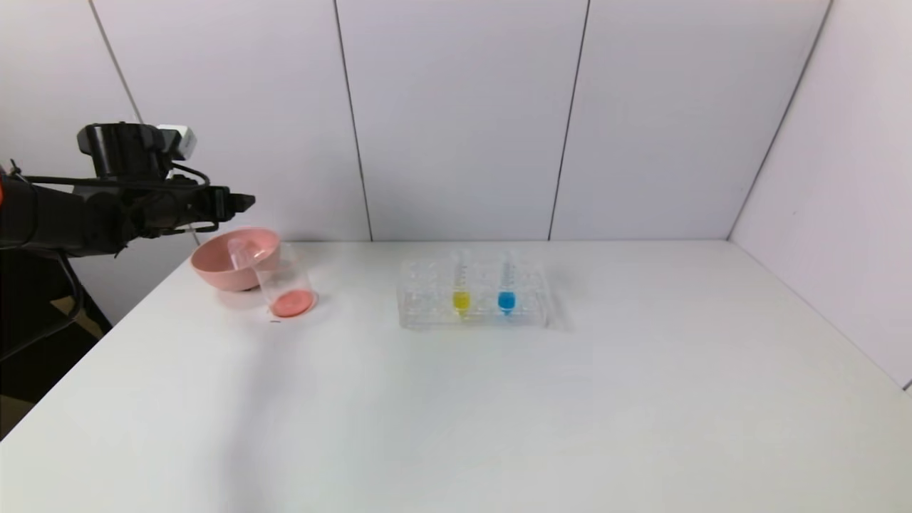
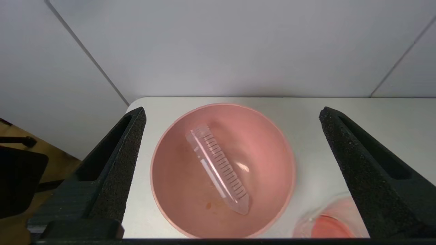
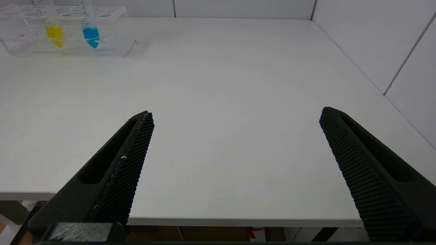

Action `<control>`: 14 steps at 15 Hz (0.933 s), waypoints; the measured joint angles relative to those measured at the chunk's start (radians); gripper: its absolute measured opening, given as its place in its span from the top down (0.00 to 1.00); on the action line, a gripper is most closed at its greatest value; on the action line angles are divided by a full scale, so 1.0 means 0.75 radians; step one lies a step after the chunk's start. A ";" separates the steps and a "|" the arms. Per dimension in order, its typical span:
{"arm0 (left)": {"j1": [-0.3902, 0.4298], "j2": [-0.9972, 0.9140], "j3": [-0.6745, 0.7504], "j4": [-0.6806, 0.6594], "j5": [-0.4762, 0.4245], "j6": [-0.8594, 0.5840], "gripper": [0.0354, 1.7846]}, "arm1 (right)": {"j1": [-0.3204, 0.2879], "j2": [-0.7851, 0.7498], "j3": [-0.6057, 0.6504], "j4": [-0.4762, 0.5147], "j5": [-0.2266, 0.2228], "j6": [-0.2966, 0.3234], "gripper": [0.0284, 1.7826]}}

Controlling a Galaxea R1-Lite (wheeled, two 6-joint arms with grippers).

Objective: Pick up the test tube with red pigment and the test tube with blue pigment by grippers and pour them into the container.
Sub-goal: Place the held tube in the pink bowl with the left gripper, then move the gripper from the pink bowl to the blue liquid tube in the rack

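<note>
My left gripper (image 1: 242,201) (image 2: 232,110) hangs open above the pink bowl (image 1: 214,274) (image 2: 170,190), with nothing between its fingers. Under it, the test tube with red pigment (image 2: 218,166) (image 1: 239,253) lies tilted inside the bowl, free of the gripper. It looks drained, with small orange drops beside its tip. The container (image 1: 285,285) (image 2: 327,226), a clear beaker, stands next to the bowl with red liquid at its bottom. The test tube with blue pigment (image 1: 506,292) (image 3: 90,32) stands upright in the clear rack (image 1: 427,313). My right gripper (image 3: 236,112) is open and empty over the table's near edge, far from the rack.
A yellow-liquid tube (image 1: 461,296) (image 3: 54,32) stands in the rack beside the blue one. The white table (image 1: 499,413) is bounded by wall panels at the back and right. Its left edge runs close to the bowl.
</note>
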 joint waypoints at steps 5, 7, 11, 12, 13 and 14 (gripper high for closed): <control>-0.099 -0.209 0.238 -0.157 0.002 -0.039 0.01 | -0.001 0.000 0.000 0.000 0.000 0.000 0.00; -0.153 -0.293 0.314 -0.162 0.001 -0.054 0.01 | 0.000 0.000 0.000 0.000 0.000 0.000 0.00; -0.250 -0.429 0.456 -0.165 -0.002 -0.086 0.01 | 0.000 0.000 0.000 0.000 0.000 0.000 0.00; -0.270 -0.457 0.484 -0.165 -0.001 -0.090 0.01 | -0.001 0.000 0.000 0.000 0.000 0.000 0.00; -0.288 -0.479 0.506 -0.167 -0.001 -0.092 0.01 | -0.001 0.000 0.000 0.000 0.000 0.000 0.00; -0.306 -0.501 0.528 -0.166 -0.001 -0.091 0.01 | -0.001 0.000 0.000 0.000 0.000 0.000 0.00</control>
